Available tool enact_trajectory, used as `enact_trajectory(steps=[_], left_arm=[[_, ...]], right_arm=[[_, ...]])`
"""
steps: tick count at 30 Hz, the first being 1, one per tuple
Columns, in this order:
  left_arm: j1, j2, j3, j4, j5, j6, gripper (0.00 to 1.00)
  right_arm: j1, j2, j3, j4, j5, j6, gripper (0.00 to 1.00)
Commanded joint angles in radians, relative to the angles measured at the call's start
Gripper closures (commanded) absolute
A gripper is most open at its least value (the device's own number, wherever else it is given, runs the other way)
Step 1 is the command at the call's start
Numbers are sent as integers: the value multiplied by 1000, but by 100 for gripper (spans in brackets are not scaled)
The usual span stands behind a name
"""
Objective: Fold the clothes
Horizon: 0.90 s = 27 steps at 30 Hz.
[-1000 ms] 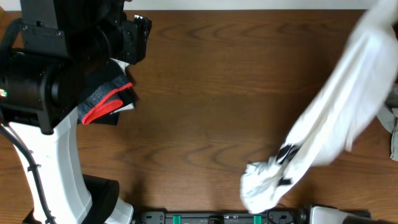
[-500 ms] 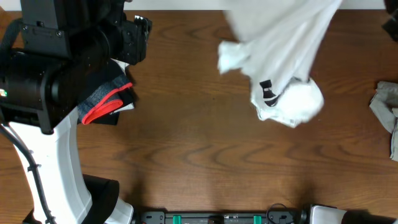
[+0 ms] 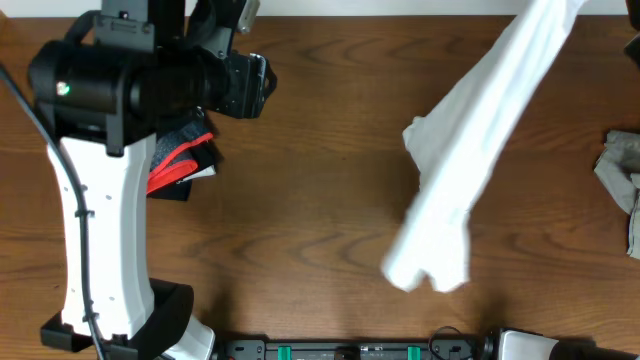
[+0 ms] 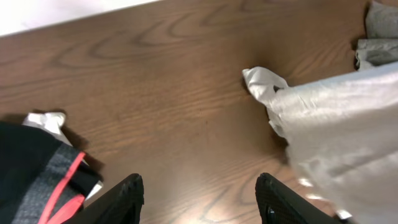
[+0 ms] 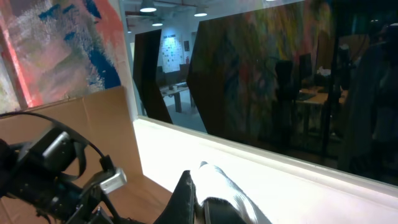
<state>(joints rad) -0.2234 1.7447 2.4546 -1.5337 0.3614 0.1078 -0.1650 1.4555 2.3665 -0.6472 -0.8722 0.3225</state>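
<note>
The clothes, a white T-shirt [image 3: 480, 150], hang in a long diagonal strip from the top right edge of the overhead view down to the front middle of the table. My right gripper [image 5: 200, 202] is raised, points toward a window, and is shut on a bunched fold of the shirt [image 5: 219, 182]. It is outside the overhead view. My left gripper [image 4: 200, 190] is open over bare wood with nothing between its fingers. The shirt [image 4: 336, 124] lies to its right, a crumpled corner nearest.
Black garments with a grey-and-red band [image 3: 180, 160] lie at the left under my left arm [image 3: 110, 90], also seen in the left wrist view [image 4: 37, 180]. A small grey-beige cloth [image 3: 622, 175] sits at the right edge. The wooden table [image 3: 300, 230] spreads between them.
The shirt swung from the right side up to the top middle, then down into a long diagonal strip. My left arm shifted right and down.
</note>
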Motion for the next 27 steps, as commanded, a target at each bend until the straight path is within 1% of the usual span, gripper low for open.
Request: enact_trajectory(steps=[1,10,17,22,27], left_arm=[[5,-23,6,14,31,-5,40],[5,-53,6,21,31,-5,39],[5,-52,6,20,31,-5,39],[5,-52,6,20,31,-5,39],[5,-52,6,20,31,-5,39]], right_arm=[[-6,-3,10,0,2,14,99],[-6,-5,10,-4,17,22,99],[-6,-18,10,-65,111,21,99],[-6,-45,10,-126,257,21,99],[-6,-85,10,-237,521,26,99]])
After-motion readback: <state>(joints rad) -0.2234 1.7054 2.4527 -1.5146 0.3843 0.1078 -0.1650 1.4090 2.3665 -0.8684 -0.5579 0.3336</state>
